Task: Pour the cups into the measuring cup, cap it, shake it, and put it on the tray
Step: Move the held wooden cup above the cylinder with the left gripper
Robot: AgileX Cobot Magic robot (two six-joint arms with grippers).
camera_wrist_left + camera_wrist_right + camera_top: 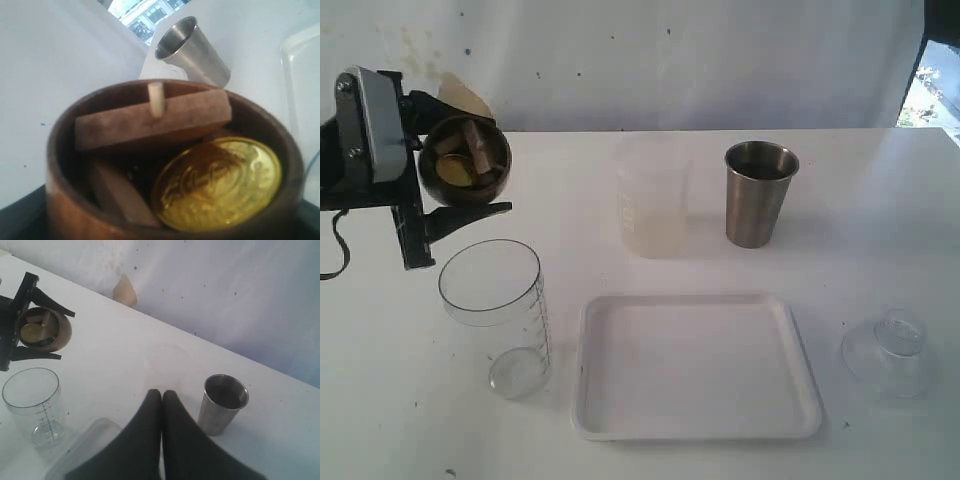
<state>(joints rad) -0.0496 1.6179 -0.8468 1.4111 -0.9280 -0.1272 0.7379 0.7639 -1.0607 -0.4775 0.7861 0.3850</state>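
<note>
Wooden cup [465, 160], brown and round-bellied, hangs tipped on its side in the left pincer [62, 335], whose jaws grip its belly from either side above the tabletop [880, 230]. A gold coin [217, 182] and wooden pieces [150, 120] sit inside it, close to the lip. Just below stands the clear measuring cup [492, 310], upright, uncapped and apparently empty, beside the white tray [700, 302]. The steel tumbler [760, 195] waits well apart, near a frosted cup [652, 200]. A clear domed piece [890, 345], probably the cap, lies to the right of the tray. The right pincer [161, 392] is clenched on nothing, hovering back from the tumbler.

The pour looks about to start. To do it well, the wooden cup's lip should come squarely over the measuring cup's mouth, low and close, before tilting further. A slow roll of the wrist would let the coin and blocks slide in rather than strike the rim or topple the light cylinder. The grip must stay firm throughout.
</note>
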